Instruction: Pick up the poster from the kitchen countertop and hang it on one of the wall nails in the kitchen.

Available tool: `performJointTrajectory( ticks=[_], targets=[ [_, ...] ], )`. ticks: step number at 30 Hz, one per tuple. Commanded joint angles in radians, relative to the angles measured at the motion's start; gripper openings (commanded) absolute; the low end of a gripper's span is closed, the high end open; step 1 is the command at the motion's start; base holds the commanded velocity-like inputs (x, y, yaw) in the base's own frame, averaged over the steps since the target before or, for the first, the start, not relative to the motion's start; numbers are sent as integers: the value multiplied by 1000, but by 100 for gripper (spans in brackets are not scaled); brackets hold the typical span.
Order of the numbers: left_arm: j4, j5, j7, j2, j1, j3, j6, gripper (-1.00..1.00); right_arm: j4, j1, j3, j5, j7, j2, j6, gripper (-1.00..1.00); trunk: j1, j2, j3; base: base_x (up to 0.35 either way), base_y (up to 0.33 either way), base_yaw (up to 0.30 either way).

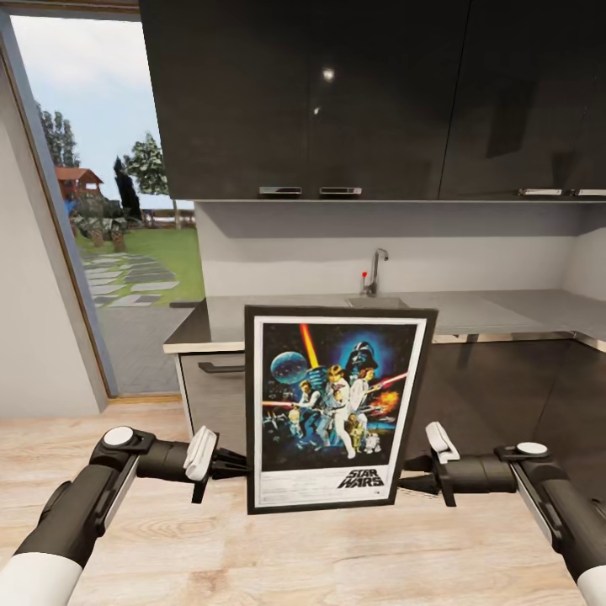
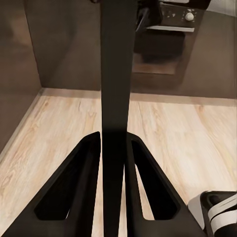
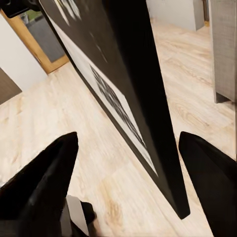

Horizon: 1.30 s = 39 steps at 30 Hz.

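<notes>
— Where's the poster (image 1: 337, 407)?
— Upright in the air between my arms, above the floor (image 1: 252, 547), in front of the worktop (image 1: 505, 310).
— Tools?
— My left tool (image 2: 114, 148) clamps its edge; my right tool (image 3: 133, 177) is spread wide around the other edge.

The poster (image 1: 335, 407) stands upright in the air between the two grippers, above the floor (image 1: 295, 547). Behind it runs the kitchen countertop (image 1: 505, 310), with the sink (image 1: 375, 301) and tap (image 1: 376, 269) near its back edge. Cabinets (image 1: 337, 93) hang above.
</notes>
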Motion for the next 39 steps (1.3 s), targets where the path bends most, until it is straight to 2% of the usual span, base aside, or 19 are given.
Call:
performJointTrajectory(
  ticks=[1, 9, 10, 23, 26, 31, 33, 34, 39],
  targets=[
    [-1, -4, -4, 0, -1, 0, 9, -100, 1, 0, 0, -1, 5, 0, 6, -100, 0, -1, -1, 0, 0, 0],
    [2, -4, -4, 0, -1, -1, 11, -100, 2, 0, -1, -1, 6, 0, -3, -100, 0, -1, -1, 0, 0, 0],
    [2, -4, -4, 0, -1, 0, 11, 100, 2, 0, -1, -1, 6, 0, -3, -100, 0, -1, -1, 0, 0, 0],
    [13, -12, -4, 3, -1, 2, 11, 100, 2, 0, -1, -3, 5, 0, -3, -100, 0, -1, -1, 0, 0, 0],
    [14, -13, -4, 25, -1, 2, 13, 100, 2, 0, -1, -4, 5, 0, -3, -100, 0, -1, -1, 0, 0, 0],
    [32, -12, -4, 86, -1, 5, 13, 100, 2, 0, -1, -7, 5, 0, -3, -100, 0, -1, -1, 0, 0, 0],
    [39, -11, -4, 104, -1, 18, 13, 100, 2, 0, -2, -8, 5, 0, -3, -100, 0, -1, -1, 0, 0, 0],
    [46, -11, -4, 118, -1, 50, 11, 100, 2, 0, -2, -9, 5, 0, -3, -100, 0, -1, -1, 0, 0, 0],
    [83, -12, -4, 143, -1, 88, 8, 100, 1, 0, -2, -10, 6, 0, -3, -100, 0, -1, -1, 0, 0, 0]
  ],
)
